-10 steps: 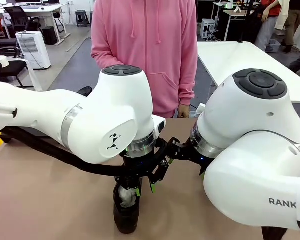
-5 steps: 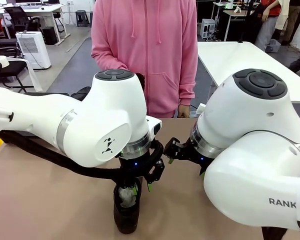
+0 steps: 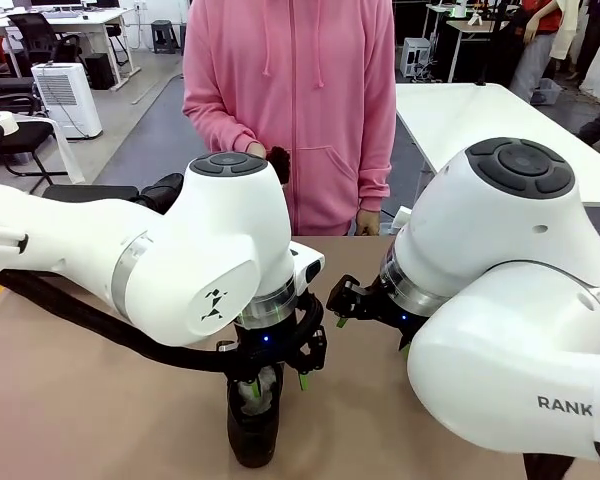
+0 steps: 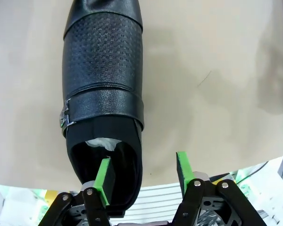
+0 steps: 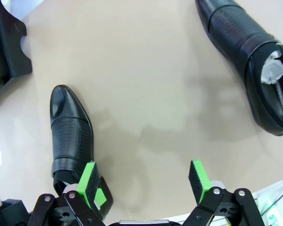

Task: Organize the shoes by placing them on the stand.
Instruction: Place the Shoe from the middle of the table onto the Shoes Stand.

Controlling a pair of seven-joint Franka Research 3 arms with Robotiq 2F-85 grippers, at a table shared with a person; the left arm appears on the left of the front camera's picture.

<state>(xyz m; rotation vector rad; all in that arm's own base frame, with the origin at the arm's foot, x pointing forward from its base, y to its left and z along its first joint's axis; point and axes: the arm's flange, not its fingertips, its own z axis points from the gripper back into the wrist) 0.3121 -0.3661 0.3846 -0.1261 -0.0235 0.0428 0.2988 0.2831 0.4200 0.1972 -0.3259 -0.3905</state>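
Observation:
A glossy black shoe [image 4: 104, 80] with a buckle strap and white paper inside stands on the tan table, and it also sits low in the front view as the shoe [image 3: 252, 430]. My left gripper [image 4: 142, 169] is open over its heel, one green pad inside the opening and the other outside, the shoe's side wall between them untouched. From the front, the left gripper [image 3: 265, 385] sits right on the heel. My right gripper [image 5: 143, 179] is open and holds nothing. Another shoe [image 5: 247, 56] lies at upper right. A matte black corner, apparently the stand [image 5: 12, 44], shows at top left.
A person in a pink hoodie [image 3: 290, 100] stands at the far edge, one hand holding a dark brown brush [image 3: 278, 160], the other hand [image 3: 367, 222] at the table edge. Bare tan table [image 5: 146, 94] lies between the two shoes.
My left arm has come down over the shoe's heel and its jaws have spread wider. The shoe has stayed in place. The right arm is still.

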